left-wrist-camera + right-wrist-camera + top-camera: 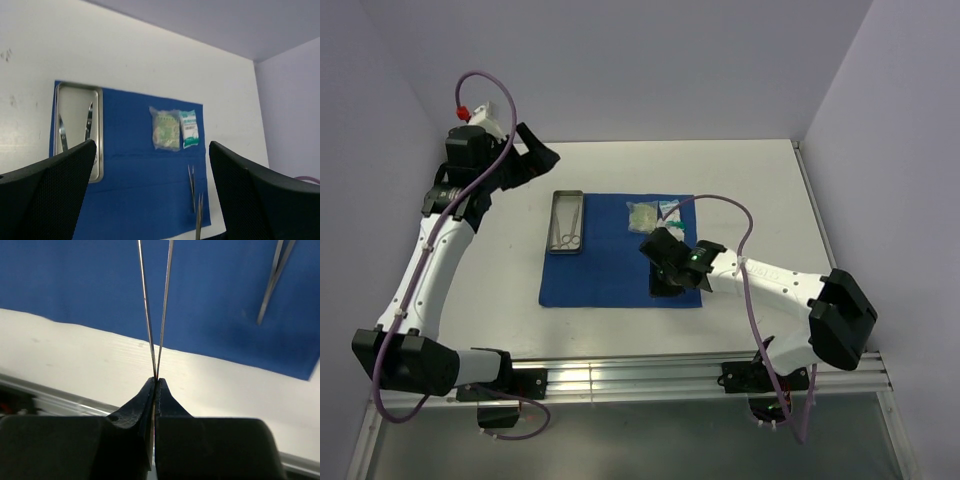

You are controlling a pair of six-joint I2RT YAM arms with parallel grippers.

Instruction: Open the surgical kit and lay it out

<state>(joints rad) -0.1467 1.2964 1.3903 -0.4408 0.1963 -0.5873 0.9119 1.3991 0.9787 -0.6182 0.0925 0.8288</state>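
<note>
The royal-blue cloth [615,255] lies spread flat on the white table. The steel tray [566,222] sits at its left edge with the two scissors [89,122] inside. Two packets [650,212] lie at the cloth's far right; they also show in the left wrist view [172,129]. My right gripper [156,382] is shut on a pair of thin tweezers [155,305], held above the cloth's near right corner. The other tweezers [272,282] lie on the cloth beside it. My left gripper [535,155] is open and empty, raised beyond the tray at the far left.
The table's near edge has a metal rail [650,375]. Purple walls close in at the back and on both sides.
</note>
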